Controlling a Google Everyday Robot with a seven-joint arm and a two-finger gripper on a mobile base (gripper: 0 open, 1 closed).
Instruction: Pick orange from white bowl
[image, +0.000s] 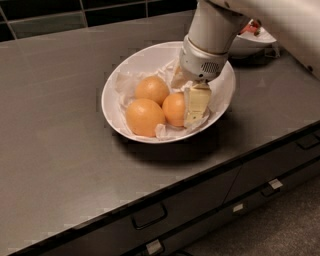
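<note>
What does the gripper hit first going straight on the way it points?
The gripper, low in the white bowl, likely meets the paper lining beside the nearest orange first; depth unclear, could brush that orange.

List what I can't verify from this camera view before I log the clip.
1. Gripper, down inside the white bowl against the rightmost orange: whether it has hold of that orange is unclear, because its own body covers the contact.
2. Rightmost orange: its right side is hidden behind the gripper.
3. Smaller bowl, top right: mostly blocked by the arm, and its red contents cannot be identified.
</note>
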